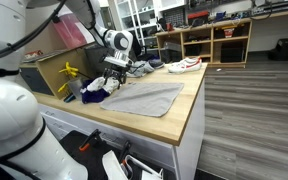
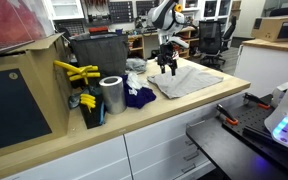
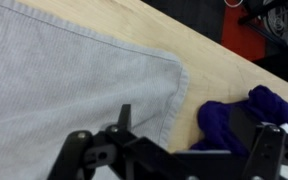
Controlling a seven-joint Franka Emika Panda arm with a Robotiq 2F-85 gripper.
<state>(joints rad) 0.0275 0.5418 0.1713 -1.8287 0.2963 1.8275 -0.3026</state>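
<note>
A grey cloth (image 1: 144, 98) (image 2: 189, 80) lies spread on the wooden countertop (image 1: 179, 115). My gripper (image 1: 115, 70) (image 2: 166, 67) hangs just above its edge nearest the clutter. In the wrist view the gripper (image 3: 196, 128) is open, its fingers (image 3: 124, 118) wide apart with nothing between them. Below it are the hemmed edge of the grey cloth (image 3: 64, 80) and a strip of bare wood. A crumpled dark blue cloth (image 3: 224, 120) (image 1: 94, 92) (image 2: 139, 97) lies right beside that edge, apart from the grey cloth.
Yellow tools (image 2: 74, 72) (image 1: 69, 72), a metal cylinder (image 2: 111, 95) and a dark bin (image 2: 99, 50) crowd the counter behind the blue cloth. A pale sneaker (image 1: 187, 65) sits at the far end. The counter edge (image 1: 196, 120) drops off beside the grey cloth.
</note>
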